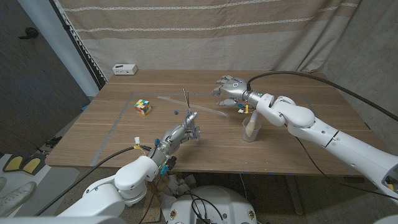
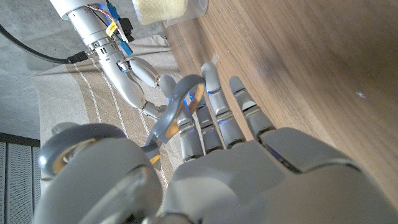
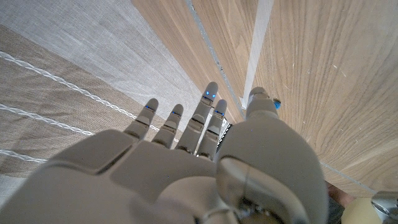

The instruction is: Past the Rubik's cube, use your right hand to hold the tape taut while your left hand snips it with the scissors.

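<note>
We have the scissors gripped in the left hand, fingers through the grey handle loops, blades pointing up and away just short of the tape. The tape is a clear strip running from its stuck end past the Rubik's cube across to the right hand, which hangs above the desk near the far edge. Right fingers are open above the strip's end; in the right wrist view the strip leads straight to the thumb, but it isn't pinched yet.

To do the cut well, we think:
- first grip the strip's end with the right hand, then pull away from the cube so the strip stays lifted and flat
- bring the blades square across the strip, on the right-hand side of the cube
- can't tell whether the blades are parted; spread them before closing in
- slack would let the tape fold and stick to a blade.
</note>
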Robot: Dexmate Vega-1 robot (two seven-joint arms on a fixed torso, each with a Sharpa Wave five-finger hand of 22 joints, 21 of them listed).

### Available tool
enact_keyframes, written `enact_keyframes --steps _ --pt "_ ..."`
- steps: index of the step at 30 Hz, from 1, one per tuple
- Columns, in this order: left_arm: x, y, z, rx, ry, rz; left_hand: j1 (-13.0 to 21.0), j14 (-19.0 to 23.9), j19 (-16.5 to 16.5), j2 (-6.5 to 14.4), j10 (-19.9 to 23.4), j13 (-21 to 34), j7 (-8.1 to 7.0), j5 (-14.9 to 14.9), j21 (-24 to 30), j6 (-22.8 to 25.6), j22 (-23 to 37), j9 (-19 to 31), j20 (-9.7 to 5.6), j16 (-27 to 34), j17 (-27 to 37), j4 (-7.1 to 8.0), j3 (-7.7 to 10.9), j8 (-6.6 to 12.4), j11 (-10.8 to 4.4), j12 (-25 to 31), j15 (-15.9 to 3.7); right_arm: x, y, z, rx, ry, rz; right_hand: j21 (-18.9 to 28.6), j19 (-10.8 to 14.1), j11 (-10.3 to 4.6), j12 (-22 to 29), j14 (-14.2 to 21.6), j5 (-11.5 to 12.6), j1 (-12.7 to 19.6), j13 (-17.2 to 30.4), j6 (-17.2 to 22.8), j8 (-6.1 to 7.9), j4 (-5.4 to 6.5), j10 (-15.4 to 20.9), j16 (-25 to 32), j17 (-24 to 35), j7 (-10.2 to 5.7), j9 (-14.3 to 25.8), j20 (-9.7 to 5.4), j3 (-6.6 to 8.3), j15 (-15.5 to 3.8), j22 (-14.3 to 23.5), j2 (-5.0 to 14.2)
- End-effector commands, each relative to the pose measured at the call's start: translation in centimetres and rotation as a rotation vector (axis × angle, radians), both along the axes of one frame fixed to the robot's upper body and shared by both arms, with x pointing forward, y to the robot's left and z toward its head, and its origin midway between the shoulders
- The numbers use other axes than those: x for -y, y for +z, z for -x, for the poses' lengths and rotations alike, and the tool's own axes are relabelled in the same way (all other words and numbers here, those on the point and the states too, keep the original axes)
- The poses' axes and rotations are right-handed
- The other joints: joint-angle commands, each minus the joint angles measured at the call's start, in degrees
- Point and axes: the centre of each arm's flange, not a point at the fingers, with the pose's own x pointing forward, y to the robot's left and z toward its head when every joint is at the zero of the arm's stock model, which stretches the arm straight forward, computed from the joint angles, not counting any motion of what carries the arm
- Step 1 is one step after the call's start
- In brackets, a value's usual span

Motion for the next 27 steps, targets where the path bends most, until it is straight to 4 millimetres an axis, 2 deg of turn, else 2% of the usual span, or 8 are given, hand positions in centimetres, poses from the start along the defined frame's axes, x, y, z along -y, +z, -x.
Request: enact_keyframes --steps 1,10,20,27 --pt "-0.2 0.1 -0.3 0.0 -0.012 -0.001 0.47 0.38 0.3 0.05 2.2 5.46 0.96 0.49 -0.1 -1.27 0.09 0.51 0.1 0.21 0.04 0.01 0.0 0.28 -1.77 37.55 -2.92 -0.1 -0.6 -0.9 -0.029 -0.046 0.026 -0.34 -0.18 0.74 0.04 -0.1 0.28 0.12 0.39 0.56 -0.31 0.07 0.24 0.04 0.1 -0.05 0.33 0.33 -0.46 -8.2 0.12 0.01" --pt "-0.2 0.2 -0.4 0.003 -0.018 -0.003 0.48 0.56 0.34 0.05 2.29 5.17 0.78 0.69 -0.23 -1.32 0.21 0.9 0.09 0.34 -0.35 0.1 0.0 0.44 -1.86 37.17 -2.86 -0.2 -0.3 -1.0 -0.054 -0.054 0.034 -0.71 0.37 1.54 0.49 1.32 0.25 0.14 0.21 1.84 -0.47 0.23 2.29 0.61 0.1 -0.07 0.39 0.0 -0.77 -7.23 0.14 0.04" --pt "-0.1 0.4 -0.3 0.001 -0.021 -0.008 0.52 0.45 0.47 0.1 2.3 5.8 0.82 0.85 -0.33 -1.11 0.28 0.63 0.03 0.51 -0.42 0.17 0.02 0.3 -1.73 37.44 -3.01 -0.3 -0.1 -1.1 -0.079 -0.059 0.05 -0.93 0.99 1.58 0.59 2.49 0.27 0.28 -0.02 3.32 -0.42 0.22 3.45 0.99 0.09 -0.01 0.42 -0.3 -1.01 -7.63 0.14 -0.1" --pt "0.0 0.4 -0.3 0.004 -0.019 -0.01 0.52 0.37 0.47 0.12 2.33 5.64 0.75 0.95 -0.4 -1.18 0.34 0.69 -0.01 0.63 -0.4 0.22 0.02 0.29 -1.85 37.29 -2.96 -0.9 0.5 -1.0 -0.178 -0.084 0.05 -1.1 1.13 1.88 0.45 2.76 0.23 0.22 -0.12 3.79 -0.51 0.31 3.54 1.06 0.1 -0.07 0.43 -0.21 -1.15 -7.59 0.15 -0.1"
